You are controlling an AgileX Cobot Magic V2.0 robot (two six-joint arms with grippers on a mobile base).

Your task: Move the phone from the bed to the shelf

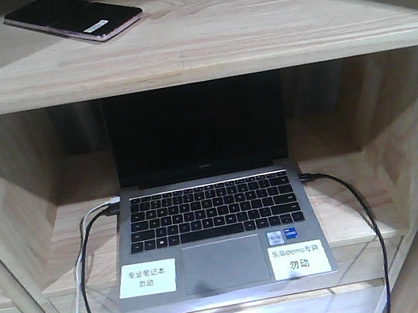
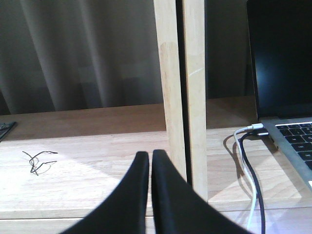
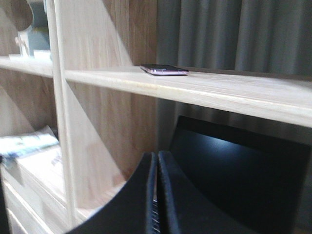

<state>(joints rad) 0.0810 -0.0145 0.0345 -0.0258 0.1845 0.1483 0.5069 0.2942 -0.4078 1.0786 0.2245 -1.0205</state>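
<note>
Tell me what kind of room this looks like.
Probably a home-style room, maybe a staged demo bedroom or study: a pale wood shelf holds a phone and an open laptop with "do not touch" labels, and grey curtains hang behind.

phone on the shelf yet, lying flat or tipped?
On, flat: the phone lies face-up on the shelf board above the laptop, clear of both end effectors.

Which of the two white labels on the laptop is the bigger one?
The label on the laptop right of the touchpad, under a small blue sticker; the left label looks slightly smaller.
</note>
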